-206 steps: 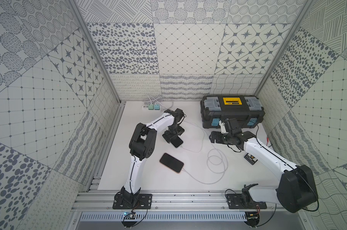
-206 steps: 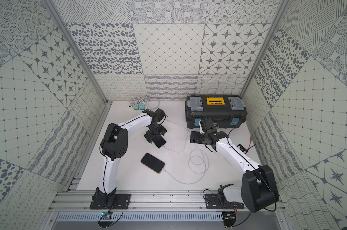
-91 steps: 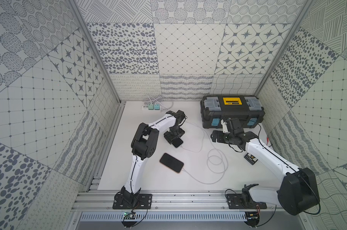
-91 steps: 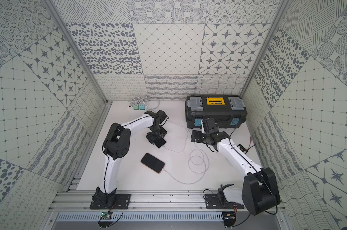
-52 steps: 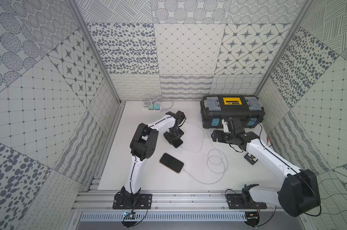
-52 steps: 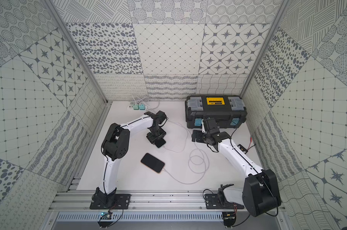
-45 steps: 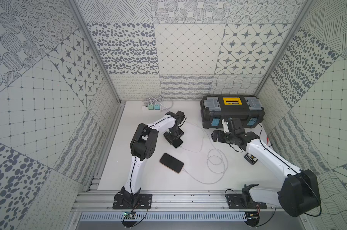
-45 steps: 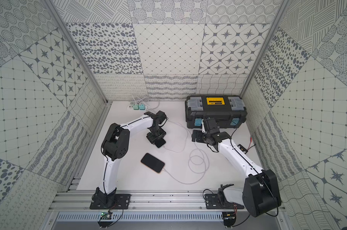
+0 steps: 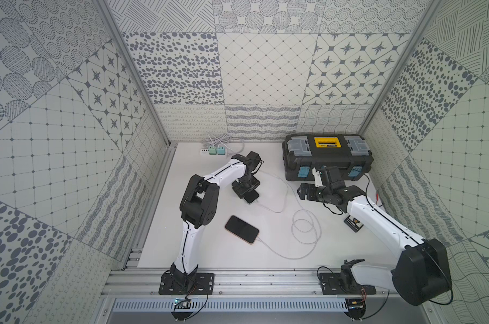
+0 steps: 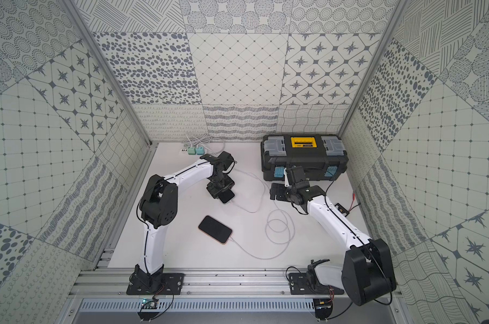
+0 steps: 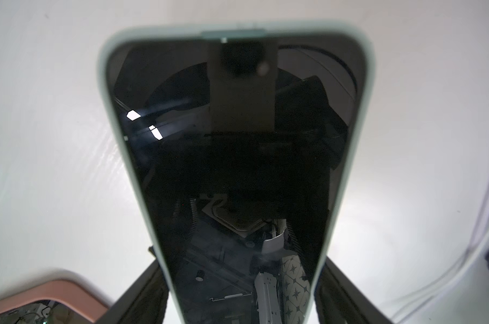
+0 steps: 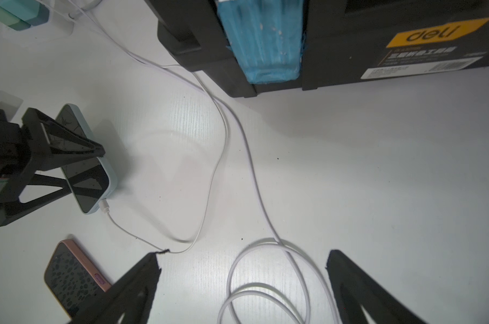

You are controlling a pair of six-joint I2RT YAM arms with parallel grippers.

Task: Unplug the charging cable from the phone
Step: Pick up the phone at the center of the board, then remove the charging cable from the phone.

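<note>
A phone in a pale blue case (image 9: 252, 198) (image 10: 227, 197) is held tilted up off the white table, screen up. My left gripper (image 9: 246, 190) (image 11: 239, 255) is shut on its two long sides, and the dark screen (image 11: 237, 168) fills the left wrist view. A white charging cable (image 12: 209, 182) is plugged into its end by a white plug (image 12: 104, 206). A second phone in a pink case (image 9: 242, 229) (image 12: 72, 277) lies nearer the front, with its own cable plugged in. My right gripper (image 9: 305, 192) (image 12: 242, 256) hangs open above a coil of cable (image 12: 265, 289), holding nothing.
A black toolbox (image 9: 327, 157) with blue latches stands at the back right, close behind the right gripper. A power strip with two green chargers (image 9: 212, 151) sits at the back left. A small black board (image 9: 354, 223) with red leads lies by the right wall.
The left gripper's fingers have closed onto the sides of the pale blue phone. The right arm has hardly moved and stays open.
</note>
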